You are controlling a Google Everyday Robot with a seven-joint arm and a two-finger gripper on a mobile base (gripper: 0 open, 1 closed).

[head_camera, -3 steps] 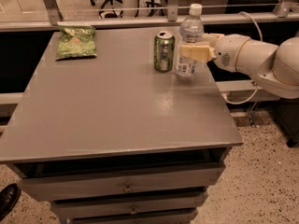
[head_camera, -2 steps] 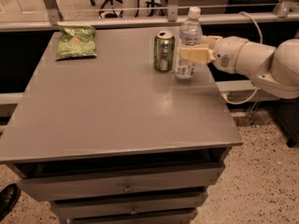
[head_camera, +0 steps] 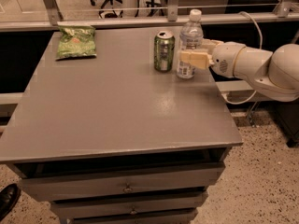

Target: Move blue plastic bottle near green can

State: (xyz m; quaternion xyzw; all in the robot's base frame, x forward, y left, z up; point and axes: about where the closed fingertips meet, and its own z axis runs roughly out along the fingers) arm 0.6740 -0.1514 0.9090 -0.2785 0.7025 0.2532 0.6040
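The blue plastic bottle (head_camera: 189,41), clear with a white cap and a white-blue label, stands upright on the grey table (head_camera: 117,101) near its far right edge. The green can (head_camera: 164,51) stands upright just left of the bottle, a small gap apart. My gripper (head_camera: 192,56) reaches in from the right at the bottle's mid height, with its cream fingers (head_camera: 191,59) on both sides of the bottle's body. The white arm (head_camera: 261,69) extends off the right side of the table.
A flat green chip bag (head_camera: 75,42) lies at the far left corner of the table. Drawers (head_camera: 126,188) sit under the tabletop. A metal rail (head_camera: 140,20) runs behind the table. A dark shoe (head_camera: 7,199) shows at bottom left.
The bottle and gripper have stayed in nearly the same place next to the can; they have moved slightly down.
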